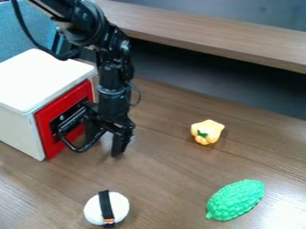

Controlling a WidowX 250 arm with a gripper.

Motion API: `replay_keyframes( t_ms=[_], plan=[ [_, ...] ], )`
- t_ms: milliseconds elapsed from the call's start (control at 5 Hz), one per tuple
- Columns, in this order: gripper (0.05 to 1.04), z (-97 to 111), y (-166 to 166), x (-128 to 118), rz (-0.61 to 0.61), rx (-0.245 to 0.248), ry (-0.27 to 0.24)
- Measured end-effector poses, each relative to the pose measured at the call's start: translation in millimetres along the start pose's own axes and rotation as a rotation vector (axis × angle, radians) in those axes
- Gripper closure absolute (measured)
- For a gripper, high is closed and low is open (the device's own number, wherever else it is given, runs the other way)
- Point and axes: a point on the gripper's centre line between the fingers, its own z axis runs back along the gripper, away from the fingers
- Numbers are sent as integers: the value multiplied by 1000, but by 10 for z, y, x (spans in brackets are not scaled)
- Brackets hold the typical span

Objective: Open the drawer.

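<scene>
Gripper [104,145] hangs wide at the drawer [48,115] handle [76,150]. Apart from the drawer lie yellow pepper [206,131], green fruit [236,200] and white toy sushi [119,206]

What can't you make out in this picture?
All in the camera view:
- Whether the hand touches the black handle: dark parts overlap.
- The inside of the drawer: hidden by its red front.
- The white cabinet's far-left part: cut off by the left edge.
- Any marking on the toy sushi's orange spot: too small.
</scene>
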Motion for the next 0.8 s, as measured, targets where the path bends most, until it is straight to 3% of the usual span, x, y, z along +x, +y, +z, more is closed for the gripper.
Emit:
replay_keyframes(
  t_ms=[200, 600, 800],
  plan=[
    [82, 26, -286, 74, -89, -45, -17],
    [83, 84, -927, 19, -266, -53, -19],
    [82, 98, -1028, -56, -270, -50, -19]
  ],
)
